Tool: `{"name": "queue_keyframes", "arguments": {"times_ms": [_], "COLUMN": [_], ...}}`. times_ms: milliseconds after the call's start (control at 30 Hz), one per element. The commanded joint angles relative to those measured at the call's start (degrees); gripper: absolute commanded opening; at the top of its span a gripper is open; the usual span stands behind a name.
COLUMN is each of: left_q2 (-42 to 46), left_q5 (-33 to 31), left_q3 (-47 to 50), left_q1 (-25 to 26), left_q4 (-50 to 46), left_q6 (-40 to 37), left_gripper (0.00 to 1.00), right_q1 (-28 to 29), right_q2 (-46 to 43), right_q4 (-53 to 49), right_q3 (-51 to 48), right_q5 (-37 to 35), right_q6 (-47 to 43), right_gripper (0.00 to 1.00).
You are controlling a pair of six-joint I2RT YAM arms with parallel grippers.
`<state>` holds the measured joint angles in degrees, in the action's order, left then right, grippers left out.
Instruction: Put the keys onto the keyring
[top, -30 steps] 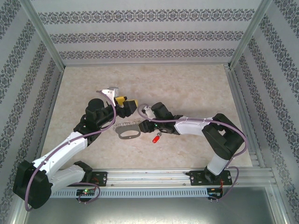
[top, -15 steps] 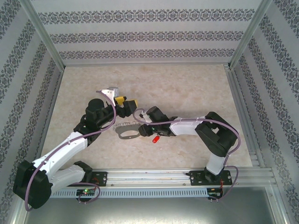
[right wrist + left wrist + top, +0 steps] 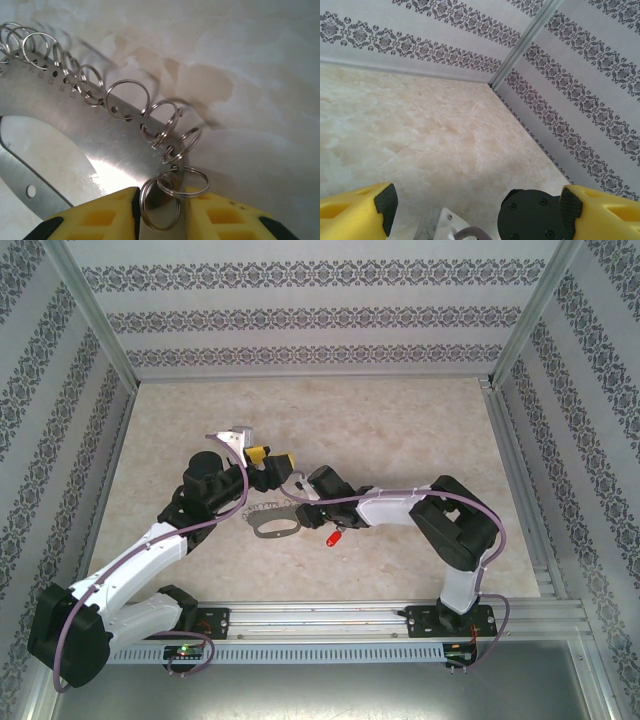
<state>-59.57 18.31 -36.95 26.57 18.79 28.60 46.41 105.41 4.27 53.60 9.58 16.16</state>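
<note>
Yellow fingers (image 3: 95,220) of the right gripper (image 3: 160,200) are drawn in to a narrow gap, with one small split ring (image 3: 160,214) between them, not yet pinched. That ring hangs at the end of a row of silvery rings (image 3: 127,97) threaded through small holes along the curved edge of the keyring (image 3: 100,150), a flat grey metal loop lying on the pale marbled table (image 3: 400,430). Seen from above, the keyring lies between the two arms, with its ring row on the far side. The key (image 3: 330,539), red-headed, lies on the table just right of the keyring and apart from it, close beside the right arm (image 3: 395,508). The left gripper (image 3: 475,202) hovers over the table just beyond the keyring's far edge, its jaws spread wide and holding nothing.
</note>
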Motion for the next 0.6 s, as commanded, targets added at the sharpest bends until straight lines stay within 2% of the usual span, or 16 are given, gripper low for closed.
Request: {"name": "queue_keyframes", "arguments": {"times_ms": [0,367,467,567], "left_q2": [-0.2,-0.7,-0.7,-1.1], "left_q5": [-0.2,0.2,0.3,0.4], "left_q3": [0.8,0.7,0.7,0.6], "left_q1": [0.2,0.3,0.3,0.3], "left_q4": [3.2,3.5,3.6,3.7], "left_q6": [-1.3,-1.2,-1.1,-1.0], "left_gripper": [0.86,0.87,0.87,0.87], "right_q1": [0.9,0.9,0.9,0.9], "right_q2": [0.6,-0.5,-0.9,-0.9], "right_q4": [-1.3,-1.6,-1.9,-2.3], "right_q3": [1.3,0.6,0.6,0.7], "right_q5": [-1.6,-2.1,-2.5,-2.9], "right_q6": [-1.0,-1.3,-1.5,-1.8], "right_gripper": [0.25,0.22,0.16,0.02]}}
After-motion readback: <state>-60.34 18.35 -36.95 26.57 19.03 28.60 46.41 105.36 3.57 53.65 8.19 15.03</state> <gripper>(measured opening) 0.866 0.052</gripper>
